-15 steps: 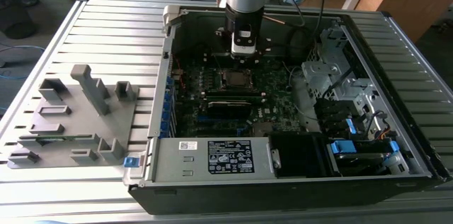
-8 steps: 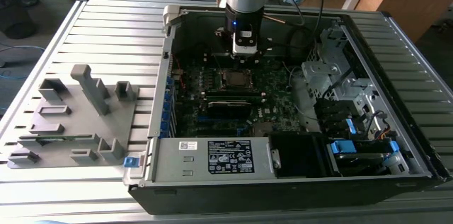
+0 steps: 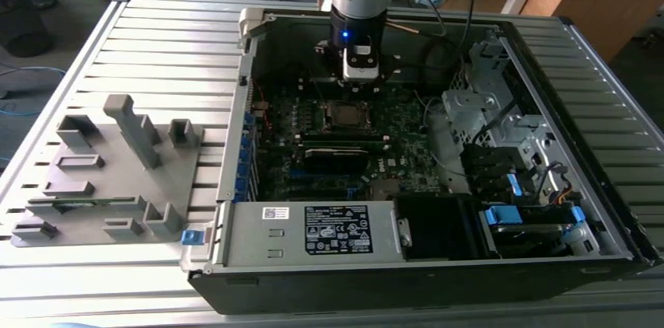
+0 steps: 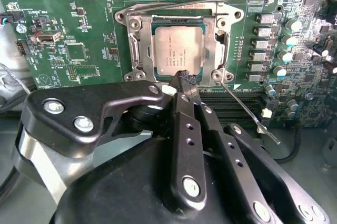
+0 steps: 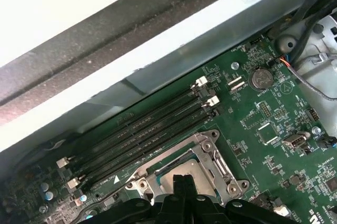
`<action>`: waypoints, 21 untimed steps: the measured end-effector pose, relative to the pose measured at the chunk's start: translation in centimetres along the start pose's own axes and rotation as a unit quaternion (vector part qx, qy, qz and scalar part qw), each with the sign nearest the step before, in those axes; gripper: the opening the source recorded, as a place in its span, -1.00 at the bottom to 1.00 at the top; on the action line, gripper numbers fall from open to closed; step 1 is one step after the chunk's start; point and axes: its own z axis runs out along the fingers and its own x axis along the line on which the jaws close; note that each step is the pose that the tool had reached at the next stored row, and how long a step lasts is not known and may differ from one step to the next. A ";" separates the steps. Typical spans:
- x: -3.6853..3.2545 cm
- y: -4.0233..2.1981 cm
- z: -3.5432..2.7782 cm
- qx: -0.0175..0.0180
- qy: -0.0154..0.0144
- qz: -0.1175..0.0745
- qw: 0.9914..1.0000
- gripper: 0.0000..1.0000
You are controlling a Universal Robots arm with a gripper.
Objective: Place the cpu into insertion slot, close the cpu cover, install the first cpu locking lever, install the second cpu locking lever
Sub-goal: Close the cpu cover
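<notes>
The gripper (image 4: pixel 184 79), fingertips drawn together, sits at the near edge of the insertion slot (image 4: pixel 138 71). Just beyond its tips the cpu (image 4: pixel 178 50) lies flat in the slot, the cpu cover (image 4: pixel 211 49) lowered around it. A thin locking lever (image 4: pixel 243 105) slants away beside the gripper's linkage, over the green motherboard (image 4: pixel 79 50).
</notes>
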 end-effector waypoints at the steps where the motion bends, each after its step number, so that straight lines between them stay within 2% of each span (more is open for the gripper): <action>1: 0.00 0.00 0.00 0.000 0.000 0.000 1.000 -0.79; 8: 0.00 0.00 0.00 0.000 0.000 -0.001 1.000 -0.79; 12: 0.00 0.00 0.00 -0.001 0.002 -0.026 1.000 -0.79; 16: 0.00 0.00 0.00 -0.001 0.004 -0.053 0.999 -0.79; 21: 0.00 0.00 0.00 -0.001 0.004 -0.054 0.999 -0.79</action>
